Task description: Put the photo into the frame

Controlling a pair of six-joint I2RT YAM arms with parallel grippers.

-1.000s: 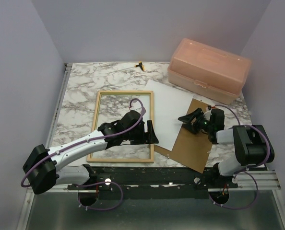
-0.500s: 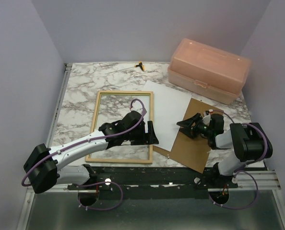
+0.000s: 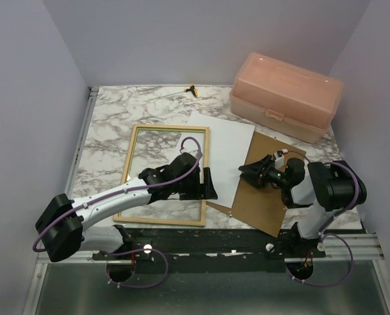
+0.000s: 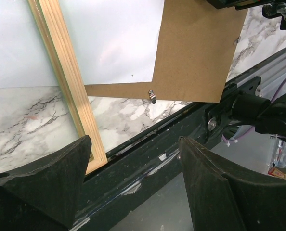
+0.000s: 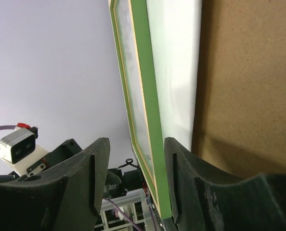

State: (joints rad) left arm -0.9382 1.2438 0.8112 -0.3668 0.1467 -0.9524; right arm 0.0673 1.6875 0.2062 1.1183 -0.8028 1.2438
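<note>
I'm working over the marble table. The frame lies flat on its left half with the bare-wood back up, its long rails running from far to near.

The photo has just moved. A second ago its left part already lay under the frame's right rail. Now it has slid left and turned a little, so its long axis runs far-to-near, almost in line with the frame's rails. The white side is up. In the left wrist view the wood rail sits on top of white on both sides, so I judge the sheet has gone under the rail rather than into the back recess. If so, I'd have to bring it back out.

The near right edge of the photo overlaps the brown backing board.

The right gripper lies low on the board, pointing left at the photo's edge. It has crept leftward while its jaws narrowed; they are still apart and pinch nothing I can see. The left gripper hangs over the frame's near right corner, spread wide and empty.

A small metal tab sits at the board's edge.
</note>
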